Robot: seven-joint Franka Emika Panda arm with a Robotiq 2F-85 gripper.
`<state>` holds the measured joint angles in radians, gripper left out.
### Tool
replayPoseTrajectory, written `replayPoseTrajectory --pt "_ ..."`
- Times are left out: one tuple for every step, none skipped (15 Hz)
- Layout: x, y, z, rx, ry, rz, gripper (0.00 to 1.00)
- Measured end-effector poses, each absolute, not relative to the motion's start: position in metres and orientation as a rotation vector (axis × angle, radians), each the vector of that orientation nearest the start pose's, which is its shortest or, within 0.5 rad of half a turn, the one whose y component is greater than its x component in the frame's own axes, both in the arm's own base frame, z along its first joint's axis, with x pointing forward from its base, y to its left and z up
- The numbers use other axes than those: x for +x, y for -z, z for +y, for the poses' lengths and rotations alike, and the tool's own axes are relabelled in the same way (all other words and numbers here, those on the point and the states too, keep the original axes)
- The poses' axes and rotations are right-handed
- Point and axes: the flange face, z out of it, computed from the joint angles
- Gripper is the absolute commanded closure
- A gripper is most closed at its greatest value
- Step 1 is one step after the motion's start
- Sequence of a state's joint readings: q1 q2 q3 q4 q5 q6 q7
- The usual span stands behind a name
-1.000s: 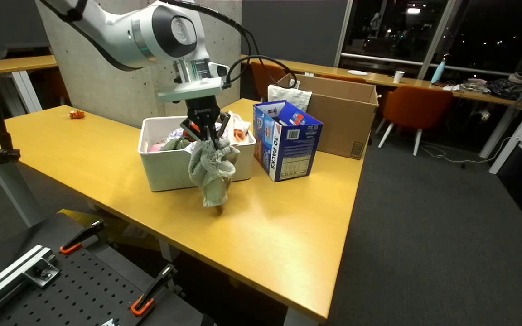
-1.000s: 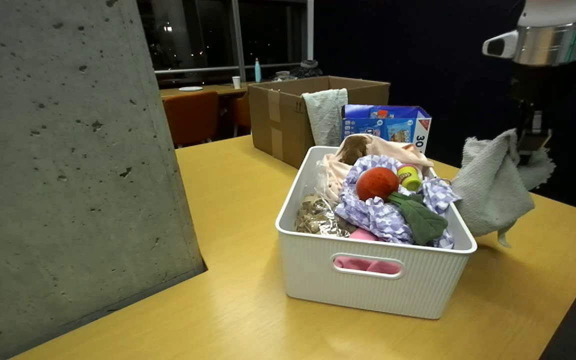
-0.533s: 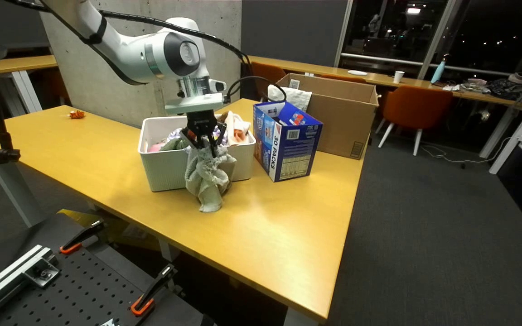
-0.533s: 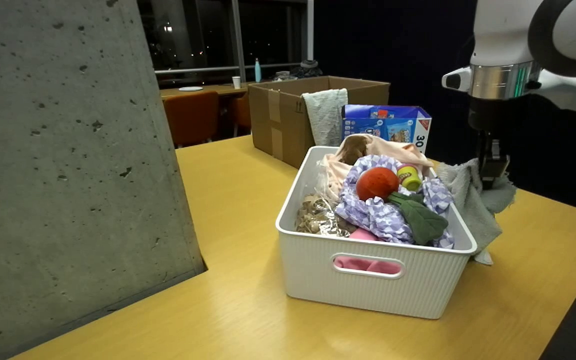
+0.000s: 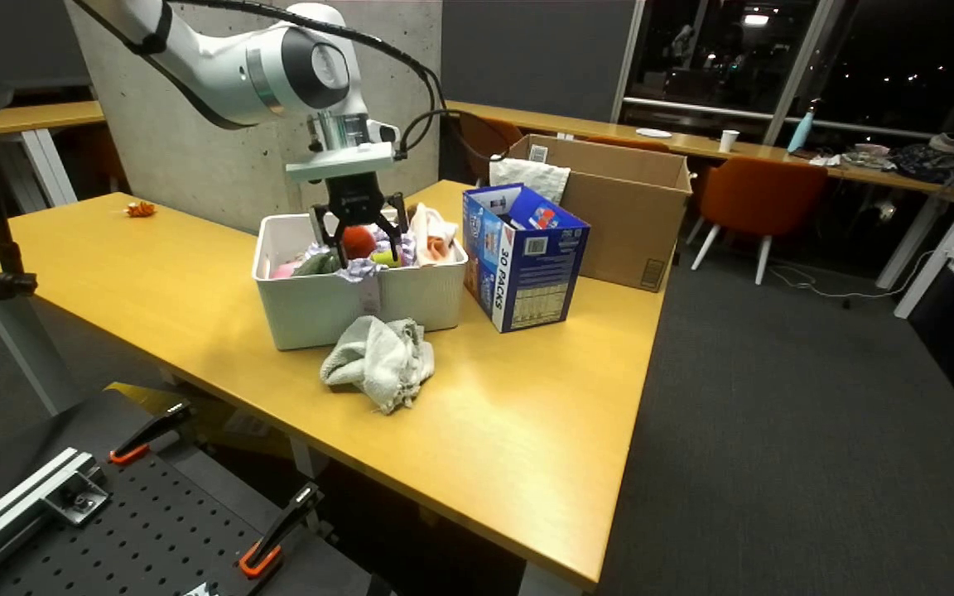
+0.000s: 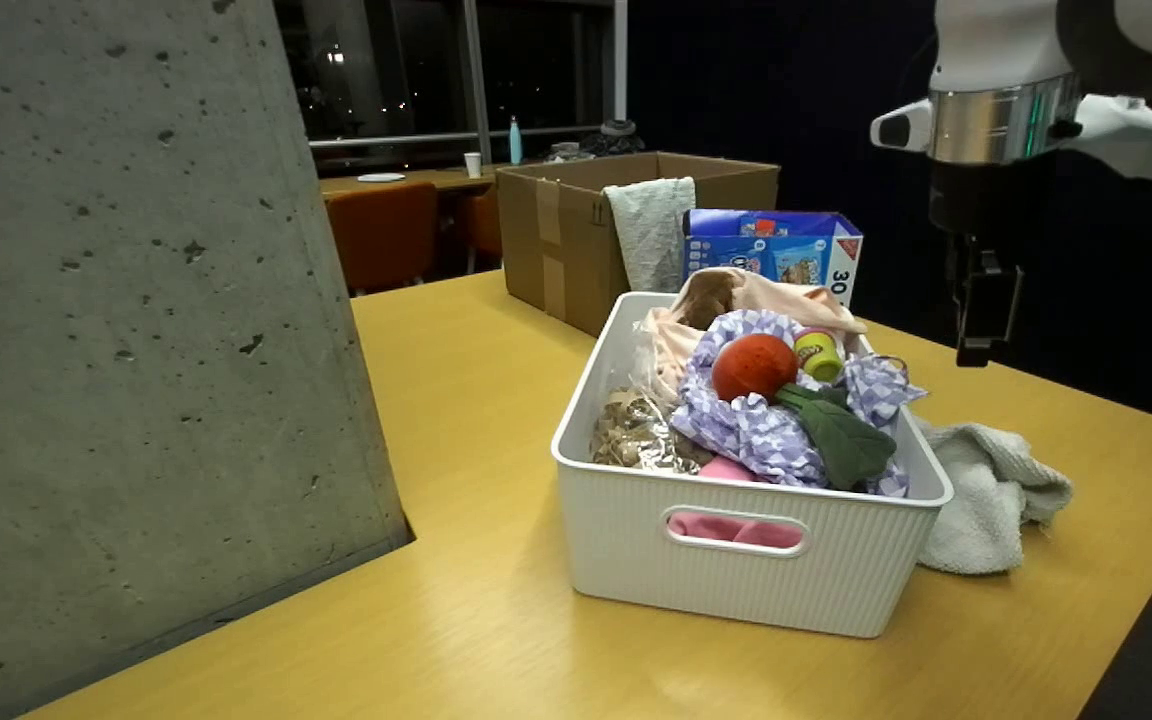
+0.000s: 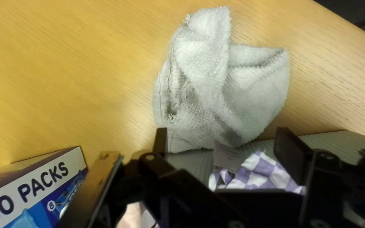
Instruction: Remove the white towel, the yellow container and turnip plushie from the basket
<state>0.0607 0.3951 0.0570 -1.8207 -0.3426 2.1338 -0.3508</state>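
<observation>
The white towel (image 5: 379, 364) lies crumpled on the table in front of the basket (image 5: 344, 313); in the wrist view the towel (image 7: 201, 79) rests close against the basket's side. Inside the basket (image 6: 736, 595), the small yellow container (image 6: 818, 355) sits beside the red turnip plushie (image 6: 754, 366), whose green leaf (image 6: 848, 447) droops toward the rim. Both rest on purple-and-white checked cloth (image 6: 756, 440). My gripper (image 5: 368, 255) is open, its fingers spread apart with nothing between them. In an exterior view the gripper (image 6: 986, 350) hangs above the towel, outside the basket's rim.
A blue snack box (image 5: 527, 261) stands close to the basket. Behind it is a cardboard box (image 5: 622, 219) with a pale cloth (image 6: 652, 235) over its edge. Peach cloth (image 6: 766, 290) and a crinkly clear bag (image 6: 636, 435) are also in the basket. A concrete pillar (image 6: 166, 350) rises beside the table.
The gripper went down beside the basket with the towel, opened and let it go, and has risen again. The towel has dropped onto the table.
</observation>
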Motion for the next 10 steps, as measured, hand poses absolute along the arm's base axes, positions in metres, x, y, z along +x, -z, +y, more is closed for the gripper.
replayPoseTrajectory --pt "0.637 -0.327 0.056 -3.21 -0.189 -1.091 0.0" --pt "0.642 -0.338 0.055 -3.217 -0.19 -1.086 0.0" --pt "0.648 -0.35 0.054 -3.224 -0.18 -1.082 0.0" --pt "0.654 -0.36 0.055 -3.225 -0.161 -1.069 0.0" --pt "0.66 -0.369 0.058 -3.221 -0.133 -1.051 0.0" --pt "0.665 -0.375 0.062 -3.212 -0.104 -1.035 0.0" --pt "0.668 -0.376 0.067 -3.197 -0.085 -1.02 0.0" --pt "0.669 -0.374 0.072 -3.183 -0.075 -0.997 0.0" --pt "0.67 -0.369 0.078 -3.166 -0.073 -0.966 0.0" --pt "0.67 -0.363 0.082 -3.15 -0.065 -0.935 0.0"
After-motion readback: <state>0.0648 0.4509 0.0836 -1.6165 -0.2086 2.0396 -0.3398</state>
